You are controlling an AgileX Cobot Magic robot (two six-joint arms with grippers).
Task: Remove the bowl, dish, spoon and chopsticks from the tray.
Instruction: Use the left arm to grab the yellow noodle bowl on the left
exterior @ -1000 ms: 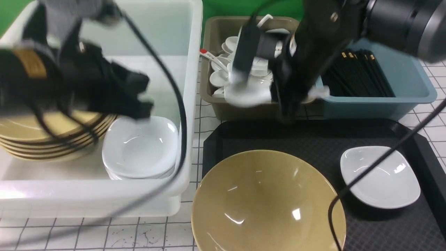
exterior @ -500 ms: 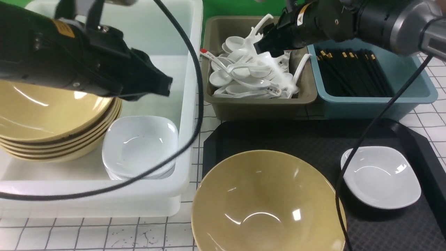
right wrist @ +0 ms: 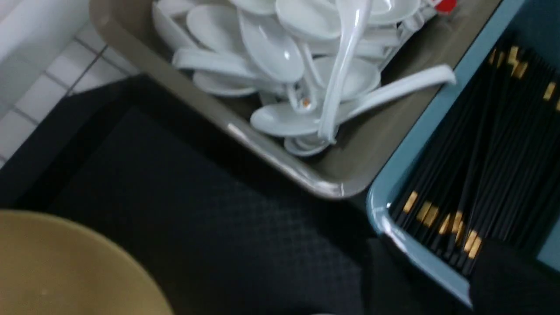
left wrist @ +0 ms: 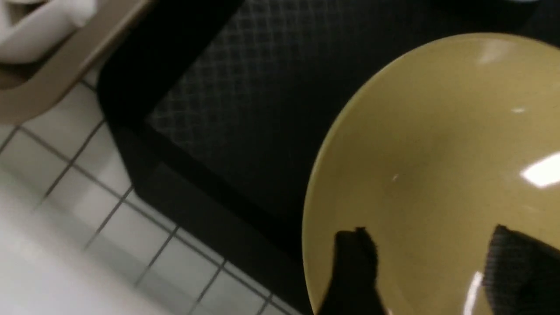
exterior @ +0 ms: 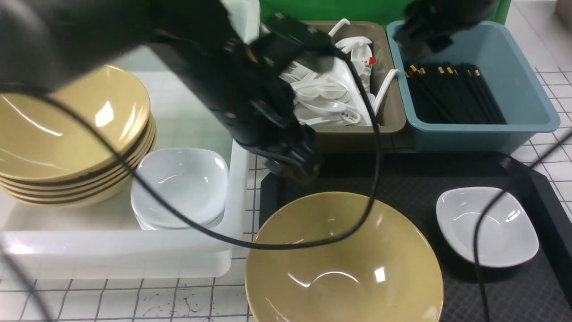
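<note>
Glare flecks the yellow bowl (exterior: 344,268), brightest toward three o'clock in the front view; both arms blur, wrist views dim.

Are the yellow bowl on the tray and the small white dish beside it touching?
Apart: in the front view, black tray surface shows between the bowl and the dish.

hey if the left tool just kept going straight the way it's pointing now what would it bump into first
Probably the big yellow bowl: the left tool points down toward its near side, though the height between them is hard to judge.
</note>
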